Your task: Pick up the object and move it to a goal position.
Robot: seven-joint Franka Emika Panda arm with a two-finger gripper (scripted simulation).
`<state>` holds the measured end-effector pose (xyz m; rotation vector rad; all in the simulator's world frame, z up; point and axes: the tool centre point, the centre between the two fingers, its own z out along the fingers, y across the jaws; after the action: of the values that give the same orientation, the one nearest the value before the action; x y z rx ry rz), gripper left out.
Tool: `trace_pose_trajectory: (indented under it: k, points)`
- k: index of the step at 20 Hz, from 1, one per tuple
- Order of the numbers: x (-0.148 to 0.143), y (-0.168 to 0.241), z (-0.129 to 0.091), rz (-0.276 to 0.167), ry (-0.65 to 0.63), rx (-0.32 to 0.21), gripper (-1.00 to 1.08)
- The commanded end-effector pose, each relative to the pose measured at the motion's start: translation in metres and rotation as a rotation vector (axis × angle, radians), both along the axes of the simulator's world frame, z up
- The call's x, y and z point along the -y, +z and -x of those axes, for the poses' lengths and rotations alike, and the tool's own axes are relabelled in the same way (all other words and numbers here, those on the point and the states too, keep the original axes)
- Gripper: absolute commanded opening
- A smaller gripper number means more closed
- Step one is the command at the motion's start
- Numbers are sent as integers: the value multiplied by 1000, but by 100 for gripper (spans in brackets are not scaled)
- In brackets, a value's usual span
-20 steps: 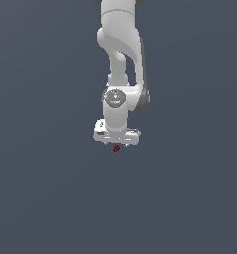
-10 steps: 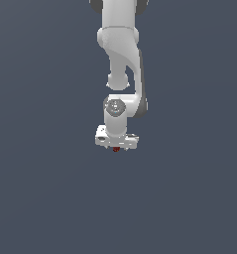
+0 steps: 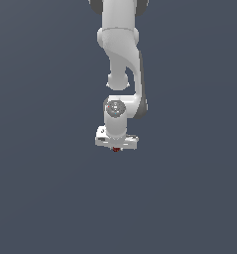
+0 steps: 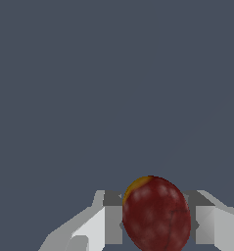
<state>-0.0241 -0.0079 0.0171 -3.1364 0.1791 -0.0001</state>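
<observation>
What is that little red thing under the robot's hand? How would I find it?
Find the tall white robot arm in the middle of the plain grey-blue scene and follow it down to the gripper at its end. Between the gripper's fingers sits the object, a dark red, egg-shaped lump. It is the only red thing there, mottled, with a small orange-yellow patch on one side.

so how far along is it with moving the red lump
The grasp looks done: in the wrist view the dark red object sits between the gripper fingers, and in the exterior view it shows just beneath the gripper. The carry has not begun. Left: reaching the goal, but no goal marker shows in either view, so how close it is cannot be told.
</observation>
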Motion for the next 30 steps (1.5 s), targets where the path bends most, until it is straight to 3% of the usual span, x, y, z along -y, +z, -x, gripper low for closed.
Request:
trace_pose_trajectory:
  k: [1, 14, 30]
  points:
    - [0, 0, 0, 0, 0, 0, -100]
    - [-22, 34, -13, 0, 0, 0, -100]
    - [-109, 169, -65, 1, -1, 0, -100]
